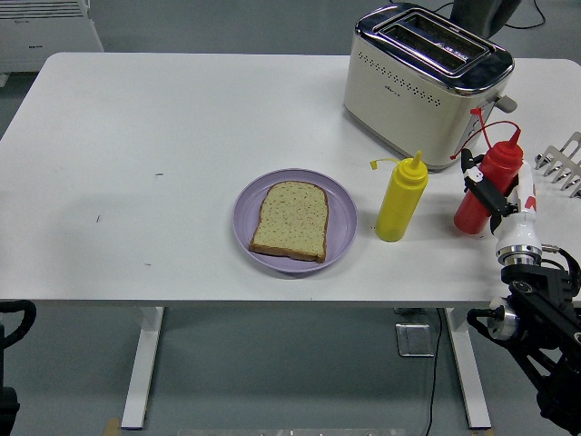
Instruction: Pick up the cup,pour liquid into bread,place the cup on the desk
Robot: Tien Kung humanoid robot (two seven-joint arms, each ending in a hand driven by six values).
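There is no cup in view; a red squeeze bottle [487, 182] with its cap flipped open is held tilted at the table's right, its base well above the surface. My right hand [495, 198] is shut on it, black fingers [478, 189] wrapped around its middle. A slice of bread [290, 220] lies on a purple plate [341, 221] at the table's centre, well left of the bottle. A yellow squeeze bottle [400, 200] stands between the plate and the red bottle. My left arm [11, 320] rests at the lower left corner, below the table edge.
A cream and chrome toaster [427, 82] stands at the back right, just behind the two bottles. A white wire rack [565, 163] shows at the right edge. A person's dark clothing [486, 11] shows at the top behind the toaster.
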